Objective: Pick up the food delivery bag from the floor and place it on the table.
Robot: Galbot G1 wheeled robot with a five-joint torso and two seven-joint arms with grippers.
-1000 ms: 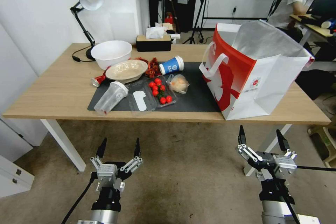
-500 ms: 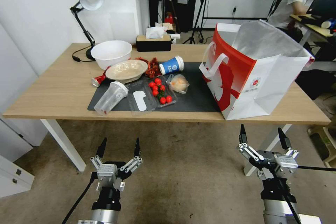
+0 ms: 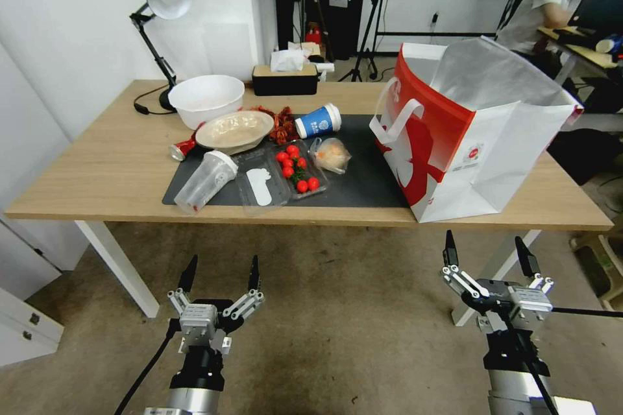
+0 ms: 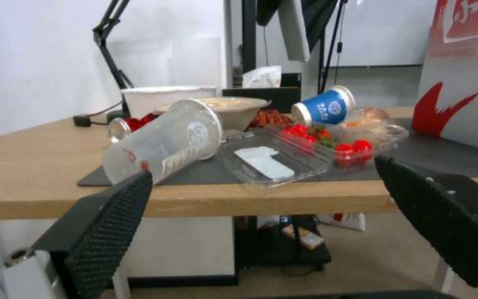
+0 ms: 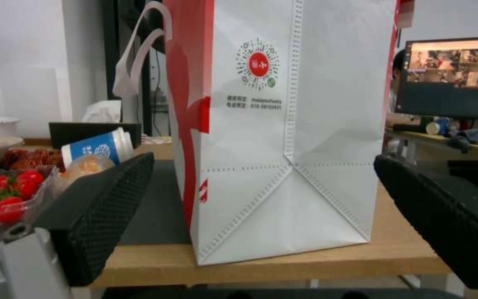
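**Bag on the table, both claws free**

Now that the bag [image 3: 470,126] stands upright on the table [image 3: 97,168], partly on the mat [image 3: 363,175] and partly on bare wood toward the right end, the placing looks done. Its base sits just inside the near edge, clear of the tomato tray [image 3: 297,168] and the blue cup [image 3: 318,121], which lie on the mat to the bag's left.

Both grippers hang below the table's near edge, over the floor [image 3: 344,311]. The right gripper [image 3: 487,259] is just below and in front of the bag, its jaws spread wide and holding nothing; the right wrist view shows the bag's white side between the two black pads [image 5: 106,207] without touching them. The left gripper [image 3: 219,273] is parked well to the bag's left, jaws likewise spread and empty.

Over the last second the right gripper has stayed all but still, and the bag and the left gripper have not moved. I read that as a finished retreat: the bag stands unaided and nothing remains to carry.
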